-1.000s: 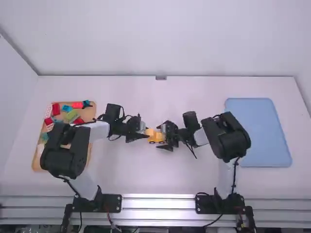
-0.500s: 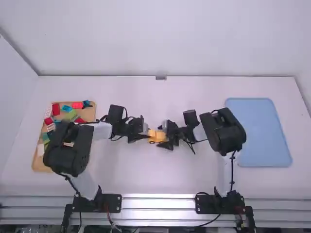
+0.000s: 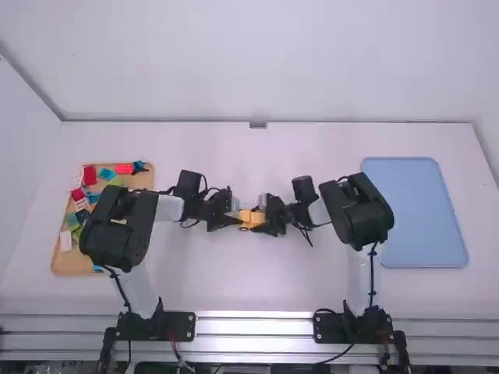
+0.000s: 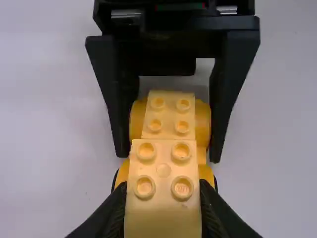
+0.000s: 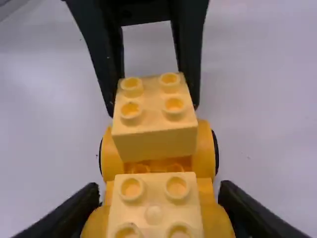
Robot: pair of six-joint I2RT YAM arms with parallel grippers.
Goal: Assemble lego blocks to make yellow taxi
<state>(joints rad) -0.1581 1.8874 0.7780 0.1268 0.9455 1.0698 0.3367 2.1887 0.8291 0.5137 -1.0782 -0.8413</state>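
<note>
Near the table's middle in the high view, the yellow taxi base (image 3: 255, 220) lies between my left gripper (image 3: 236, 219) and my right gripper (image 3: 269, 219). In the left wrist view, my left gripper (image 4: 163, 206) is shut on a light yellow brick (image 4: 163, 166); beyond it another light yellow brick (image 4: 170, 114) sits on the base. The right wrist view has my right gripper (image 5: 157, 210) closing on the base (image 5: 205, 158), around the nearer brick (image 5: 154, 203). There the left gripper (image 5: 154, 94) holds its brick over the base's far half, where two studs show. Full seating: cannot tell.
A wooden tray (image 3: 144, 181) with several red, blue, green and white blocks stands at the left, partly under the left arm. A blue tray (image 3: 417, 214) lies at the right. The two grippers face each other closely.
My right gripper has partly closed over the base, and the right forearm has moved a little left. The left forearm has shifted slightly right.
</note>
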